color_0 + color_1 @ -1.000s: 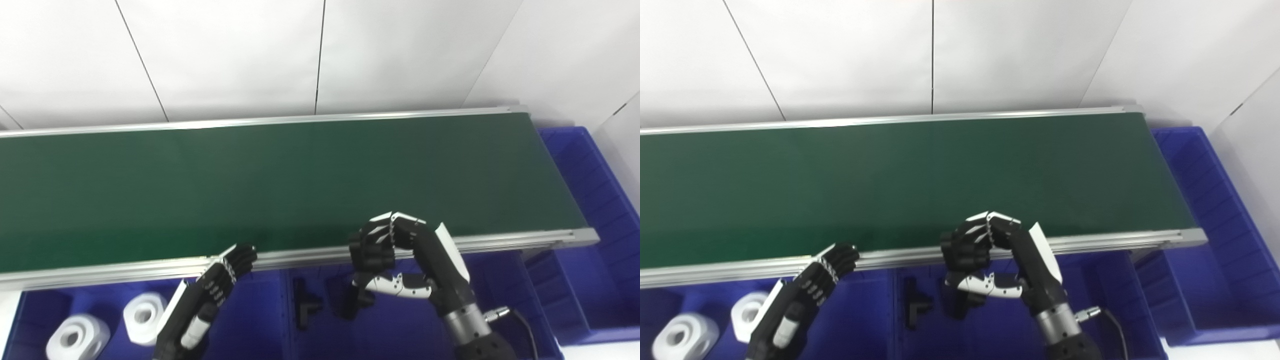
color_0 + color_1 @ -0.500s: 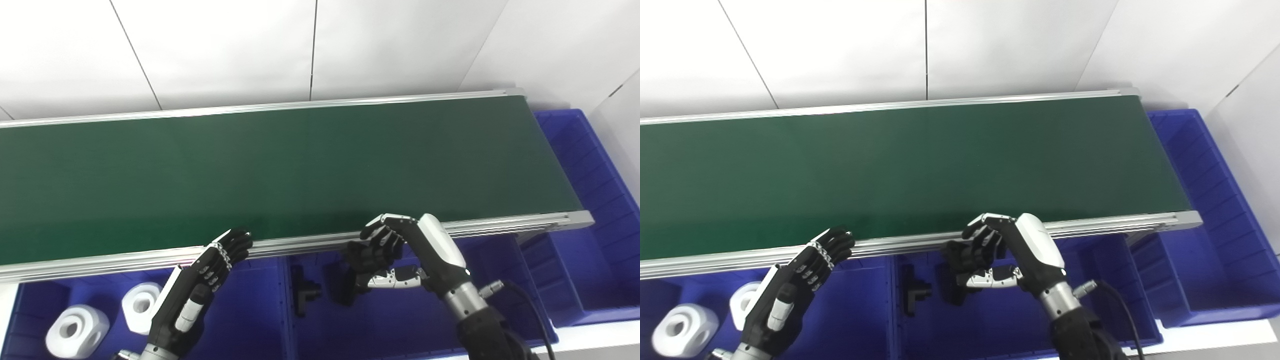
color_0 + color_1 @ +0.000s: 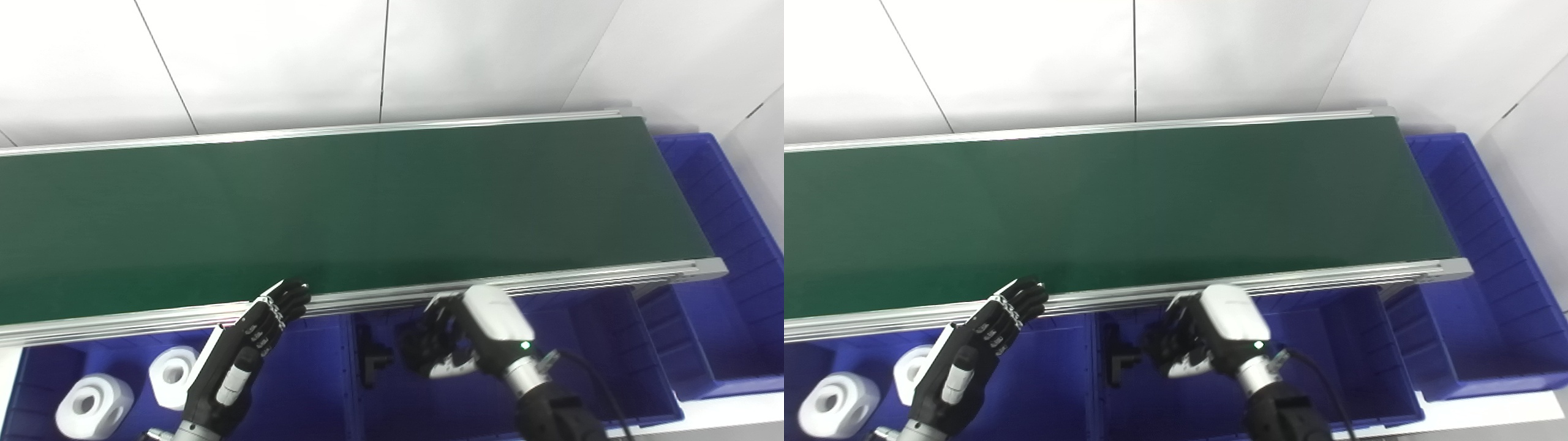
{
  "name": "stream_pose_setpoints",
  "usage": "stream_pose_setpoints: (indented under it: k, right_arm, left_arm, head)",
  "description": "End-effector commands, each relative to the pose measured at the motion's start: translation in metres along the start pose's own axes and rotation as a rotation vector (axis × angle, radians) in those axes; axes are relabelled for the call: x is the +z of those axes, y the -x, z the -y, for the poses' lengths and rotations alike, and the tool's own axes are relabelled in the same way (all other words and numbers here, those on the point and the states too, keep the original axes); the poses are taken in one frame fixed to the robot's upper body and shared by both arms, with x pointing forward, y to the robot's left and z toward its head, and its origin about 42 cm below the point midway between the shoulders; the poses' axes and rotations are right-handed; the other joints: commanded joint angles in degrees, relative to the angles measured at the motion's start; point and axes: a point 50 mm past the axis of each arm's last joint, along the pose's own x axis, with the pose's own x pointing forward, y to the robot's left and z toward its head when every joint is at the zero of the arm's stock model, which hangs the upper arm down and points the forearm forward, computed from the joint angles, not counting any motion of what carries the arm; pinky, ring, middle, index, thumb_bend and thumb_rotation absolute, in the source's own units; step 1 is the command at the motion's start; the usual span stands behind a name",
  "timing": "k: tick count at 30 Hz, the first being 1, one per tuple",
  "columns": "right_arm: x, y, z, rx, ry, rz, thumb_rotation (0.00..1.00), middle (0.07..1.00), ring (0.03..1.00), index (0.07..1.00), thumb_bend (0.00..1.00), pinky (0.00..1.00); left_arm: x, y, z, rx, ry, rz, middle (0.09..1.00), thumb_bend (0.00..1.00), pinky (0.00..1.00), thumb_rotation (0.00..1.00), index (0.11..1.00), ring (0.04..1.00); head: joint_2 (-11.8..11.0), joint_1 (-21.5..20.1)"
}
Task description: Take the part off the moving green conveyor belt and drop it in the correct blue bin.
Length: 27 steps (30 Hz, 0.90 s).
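Observation:
The green conveyor belt [image 3: 367, 202] carries no part that I can see. My right hand [image 3: 465, 337] is low inside the middle blue bin [image 3: 600, 367], its white back up and its dark fingers [image 3: 422, 349] curled downward. Something dark lies under those fingers, and I cannot tell whether they hold it. A black T-shaped part [image 3: 370, 361] lies on the bin floor just left of the hand. My left hand [image 3: 245, 361] hovers open over the left blue bin [image 3: 306, 392], its fingertips near the belt's front rail.
Two white blocks with round holes [image 3: 95, 407] [image 3: 171, 376] lie in the left bin. A large blue bin [image 3: 735, 245] stands past the belt's right end. The aluminium front rail [image 3: 551, 282] runs just above both hands. A cable trails from the right wrist.
My right hand has dropped from the belt's front rail down into the middle bin, turning its back upward. The left hand has barely moved. The camera tilted slightly early on.

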Motion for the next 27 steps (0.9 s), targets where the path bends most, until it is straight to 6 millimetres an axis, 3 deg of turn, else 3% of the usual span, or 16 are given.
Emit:
stream_pose_setpoints:
  k: [1, 9, 12, 13, 14, 15, 17, 20, 27]
  right_arm:
    - [0.006, 0.000, 0.011, -0.059, 0.033, 0.049, 0.00, 0.464, 0.363, 0.549, 0.51, 0.29]
    - [0.018, 0.016, 0.017, -0.052, 0.158, 0.023, 0.00, 0.484, 0.377, 0.549, 0.51, 0.31]
    - [0.022, 0.020, 0.019, -0.024, 0.215, -0.009, 0.13, 0.541, 0.456, 0.505, 0.51, 0.35]
    - [0.022, 0.021, 0.019, -0.010, 0.229, -0.018, 0.47, 0.599, 0.507, 0.624, 0.67, 0.42]
    - [0.023, 0.023, 0.020, 0.015, 0.245, -0.034, 0.55, 0.614, 0.520, 0.654, 0.71, 0.43]
    - [0.023, 0.023, 0.020, 0.033, 0.256, -0.046, 0.75, 0.690, 0.628, 0.716, 0.79, 0.57]
    - [0.024, 0.025, 0.021, 0.060, 0.283, -0.064, 0.88, 0.752, 0.710, 0.756, 0.83, 0.69]
    - [0.025, 0.026, 0.022, 0.085, 0.288, -0.081, 0.94, 0.792, 0.757, 0.779, 0.84, 0.74]
    - [0.023, 0.026, 0.024, 0.129, 0.244, -0.100, 0.92, 0.776, 0.734, 0.777, 0.83, 0.67]
  left_arm:
    - [0.010, -0.002, 0.005, -0.021, -0.008, 0.048, 0.871, 0.83, 0.89, 0.84, 0.853, 0.882]
    - [0.008, -0.003, 0.006, -0.031, -0.012, 0.063, 0.872, 0.81, 0.88, 0.84, 0.857, 0.877]
    - [0.008, -0.003, 0.007, -0.026, -0.009, 0.061, 0.864, 0.81, 0.87, 0.83, 0.847, 0.869]
    - [0.008, -0.004, 0.007, -0.027, -0.010, 0.063, 0.867, 0.81, 0.87, 0.83, 0.850, 0.870]
    - [0.008, -0.004, 0.007, -0.030, -0.010, 0.064, 0.867, 0.81, 0.87, 0.83, 0.850, 0.870]
    - [0.008, -0.004, 0.007, -0.032, -0.010, 0.065, 0.868, 0.81, 0.88, 0.83, 0.851, 0.871]
    - [0.008, -0.004, 0.008, -0.030, -0.012, 0.063, 0.867, 0.81, 0.87, 0.83, 0.849, 0.869]
    - [0.009, -0.004, 0.009, -0.027, -0.015, 0.064, 0.864, 0.81, 0.86, 0.83, 0.846, 0.867]
    - [0.009, -0.004, 0.008, -0.035, -0.017, 0.057, 0.872, 0.82, 0.87, 0.84, 0.852, 0.876]
  head:
    - [-0.03, 0.33]
    - [0.21, 0.61]
    - [0.16, 0.66]
    - [0.16, 0.66]
    - [0.16, 0.88]
    - [0.17, 0.91]
    - [0.22, 1.08]
    - [0.22, 1.18]
    - [0.18, 1.29]
